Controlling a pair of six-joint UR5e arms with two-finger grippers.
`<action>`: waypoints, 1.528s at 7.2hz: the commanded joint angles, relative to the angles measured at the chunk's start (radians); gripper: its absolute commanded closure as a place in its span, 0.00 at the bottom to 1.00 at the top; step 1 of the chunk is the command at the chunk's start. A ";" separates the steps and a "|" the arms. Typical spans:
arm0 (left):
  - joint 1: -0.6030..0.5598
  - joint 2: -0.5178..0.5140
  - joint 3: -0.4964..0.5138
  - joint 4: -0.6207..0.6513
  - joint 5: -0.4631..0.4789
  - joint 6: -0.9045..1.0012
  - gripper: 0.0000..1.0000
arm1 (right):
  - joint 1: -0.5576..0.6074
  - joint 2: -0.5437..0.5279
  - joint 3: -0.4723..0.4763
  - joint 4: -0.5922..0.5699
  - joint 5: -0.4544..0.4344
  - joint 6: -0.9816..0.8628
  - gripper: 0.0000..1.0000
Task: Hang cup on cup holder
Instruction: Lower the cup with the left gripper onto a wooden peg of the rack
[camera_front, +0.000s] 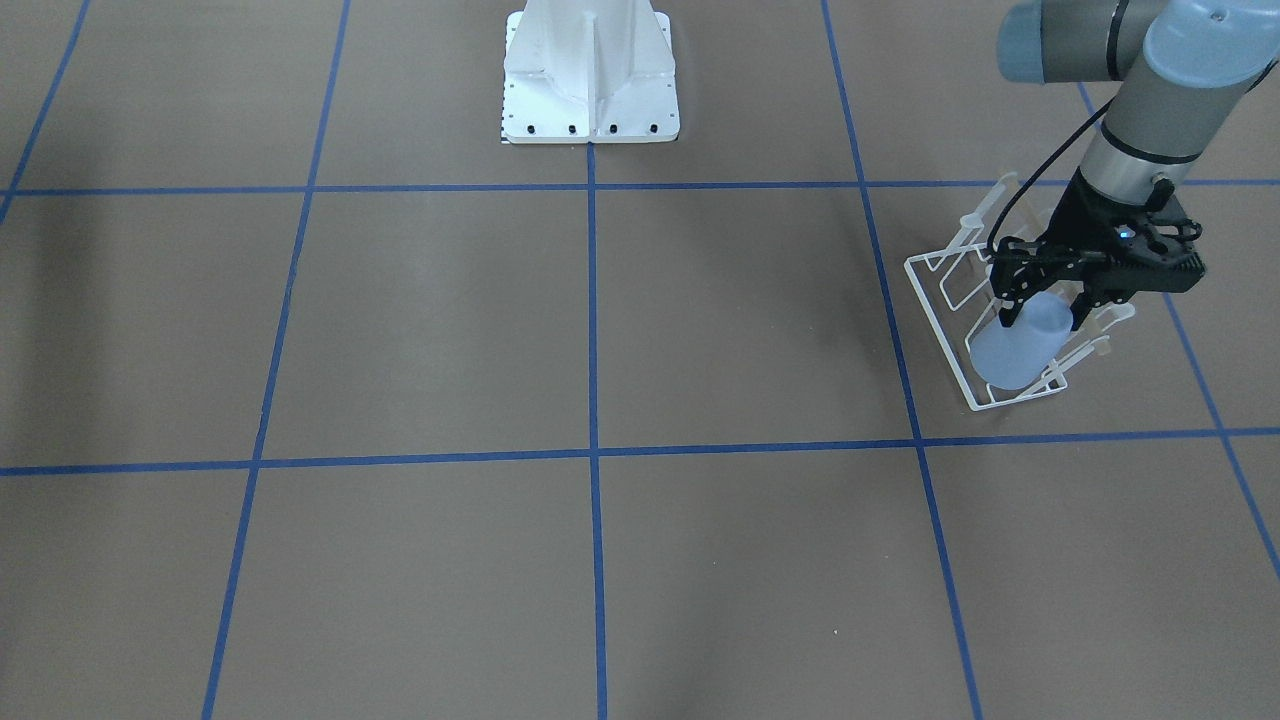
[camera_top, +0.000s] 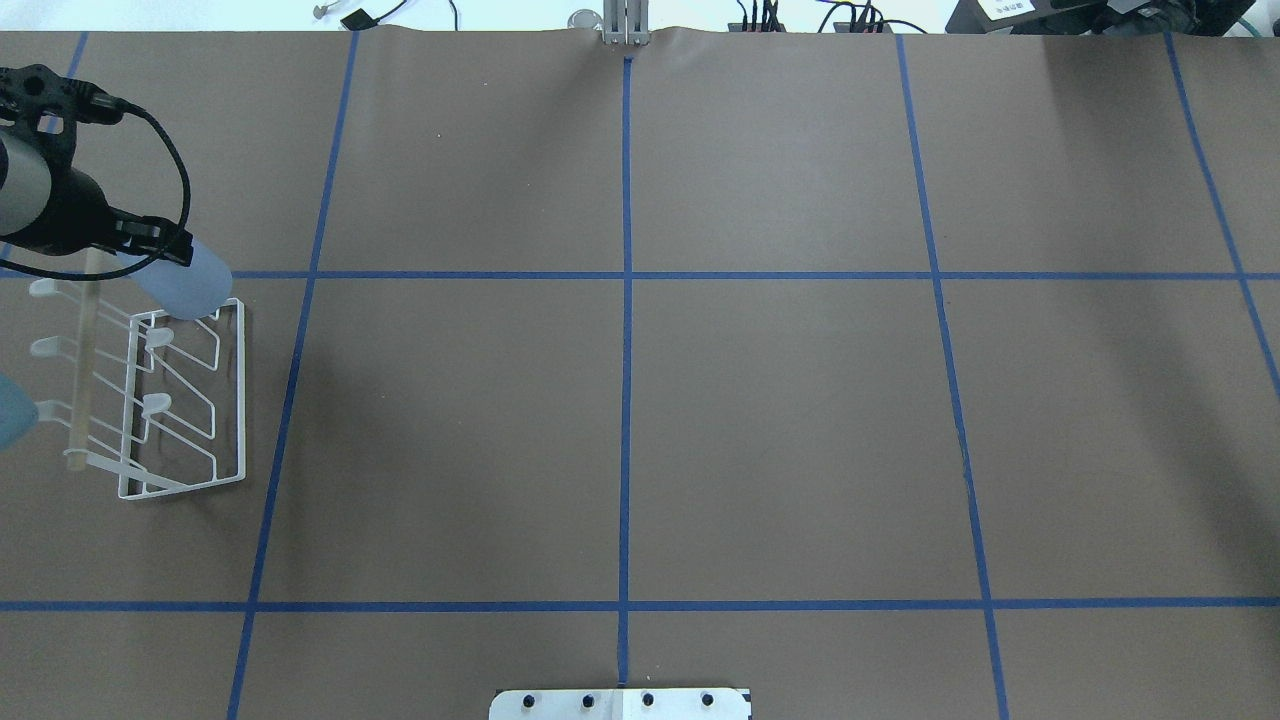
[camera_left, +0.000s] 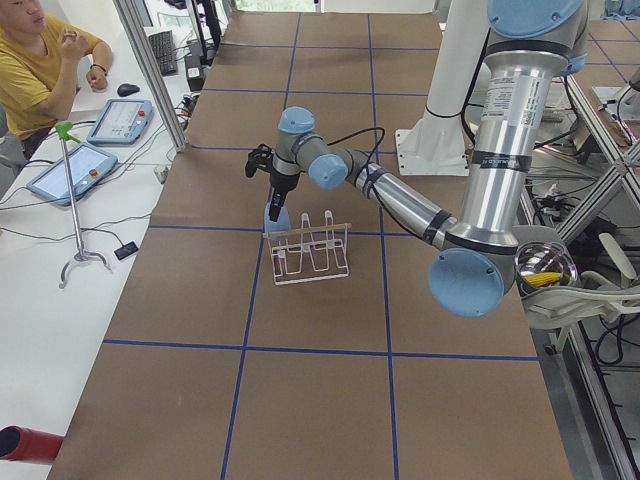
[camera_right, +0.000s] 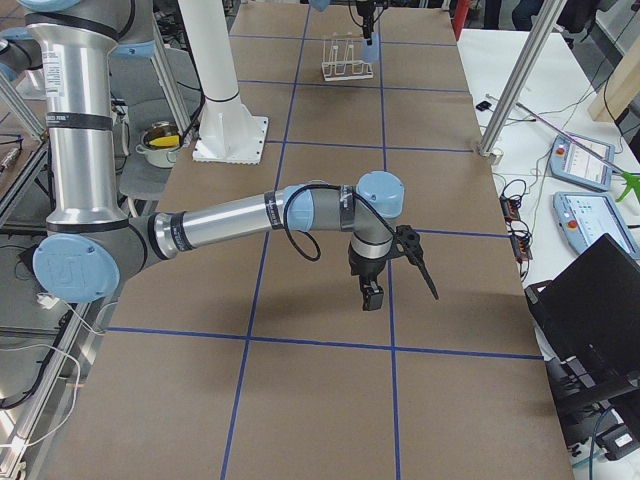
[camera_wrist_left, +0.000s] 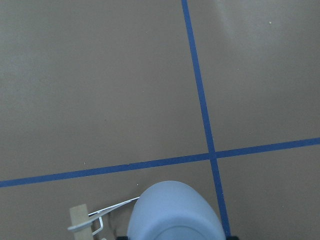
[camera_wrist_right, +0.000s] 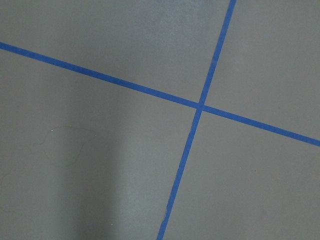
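The light-blue cup (camera_front: 1018, 348) is held tilted in my left gripper (camera_front: 1045, 312), which is shut on its narrow end, wide end pointing down. It hangs over one end of the white wire cup holder (camera_front: 950, 300), by a prong; I cannot tell whether they touch. In the overhead view the cup (camera_top: 187, 282) is at the far end of the cup holder (camera_top: 228, 400), below the left gripper (camera_top: 150, 252). The cup fills the bottom of the left wrist view (camera_wrist_left: 175, 212). My right gripper (camera_right: 375, 290) shows only in the exterior right view, above bare table; I cannot tell its state.
The white robot base (camera_front: 590, 80) stands at the table's robot-side edge. Blue tape lines (camera_front: 592, 450) cross the brown table. An operator (camera_left: 40, 60) sits at a side bench with tablets (camera_left: 75, 170). A metal bowl (camera_left: 545, 268) sits beside the robot.
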 joint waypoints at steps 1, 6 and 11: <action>0.020 0.002 0.019 -0.003 0.004 0.000 1.00 | 0.000 0.000 0.000 0.000 0.000 0.000 0.00; 0.033 0.000 0.036 -0.011 0.012 0.011 0.02 | 0.000 -0.003 -0.002 0.000 0.000 -0.003 0.00; -0.091 0.003 0.017 0.053 -0.036 0.226 0.02 | 0.002 -0.024 -0.008 0.000 -0.008 -0.002 0.00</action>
